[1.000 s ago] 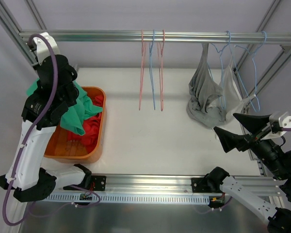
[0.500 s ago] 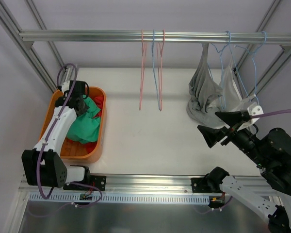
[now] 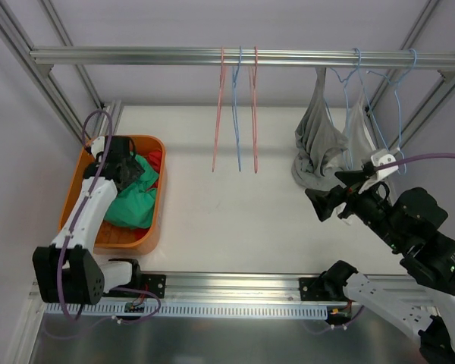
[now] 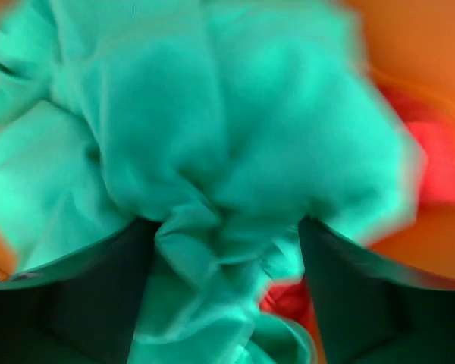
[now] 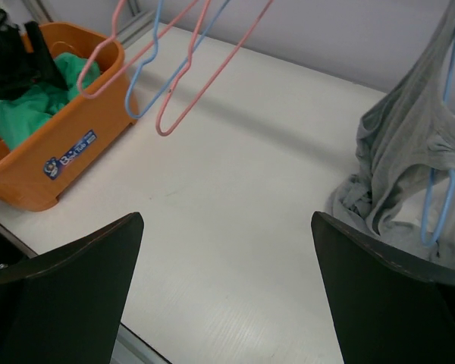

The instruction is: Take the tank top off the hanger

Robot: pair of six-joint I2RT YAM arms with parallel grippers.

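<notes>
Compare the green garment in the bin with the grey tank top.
Colour: the green garment is bright green, the grey tank top pale grey.
Pose: the green garment lies crumpled in the orange bin; the grey tank top hangs below the rail, its lower end bunched on the table.
Claws: the left claw, open, straddles the green garment; the right claw, open, holds none of the grey tank top.
Both are wrinkled cloth.

— Entry one?
— Tank top (image 3: pixel 318 152): grey, bunched and twisted, hanging from a blue wire hanger (image 5: pixel 427 216), with its lower folds pooled on the table (image 3: pixel 235 212).
— The hanger?
— Hooked on the rail (image 3: pixel 136 56), right end — garment not yet off.
</notes>
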